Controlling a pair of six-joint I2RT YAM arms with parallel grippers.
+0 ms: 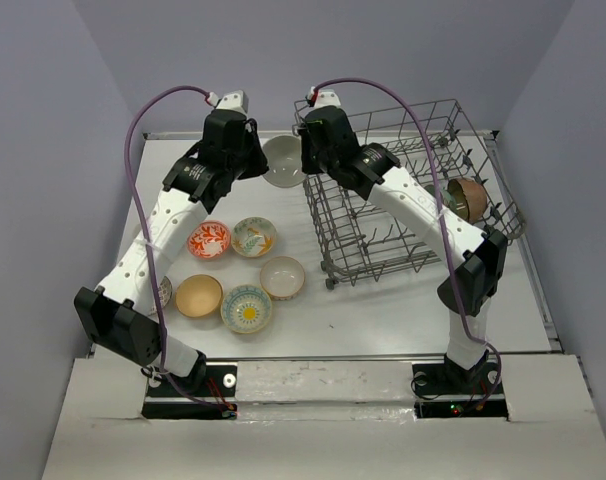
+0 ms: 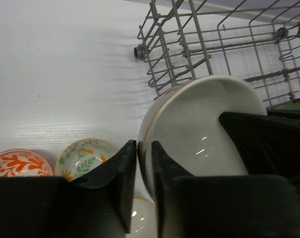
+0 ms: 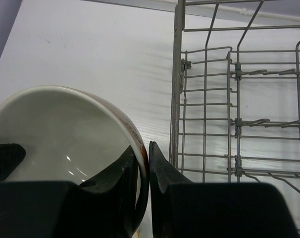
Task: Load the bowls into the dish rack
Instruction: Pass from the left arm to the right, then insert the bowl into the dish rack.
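A white bowl [image 1: 283,160] with a brownish outside hangs tilted in the air, just left of the dish rack [image 1: 413,190]. My left gripper [image 1: 262,160] is opening around its left rim, one finger inside and one outside, as the left wrist view shows [image 2: 144,146]. My right gripper [image 1: 305,158] is shut on the opposite rim [image 3: 143,148]. The bowl fills part of both wrist views [image 2: 199,134] [image 3: 56,129]. A brown bowl [image 1: 468,197] stands on edge at the rack's right side.
On the table lie a red-orange bowl [image 1: 209,239], a cream floral bowl [image 1: 254,237], a pale bowl [image 1: 283,277], a tan bowl [image 1: 198,296] and a blue-rimmed bowl [image 1: 247,308]. Another bowl [image 1: 164,292] is half hidden under my left arm.
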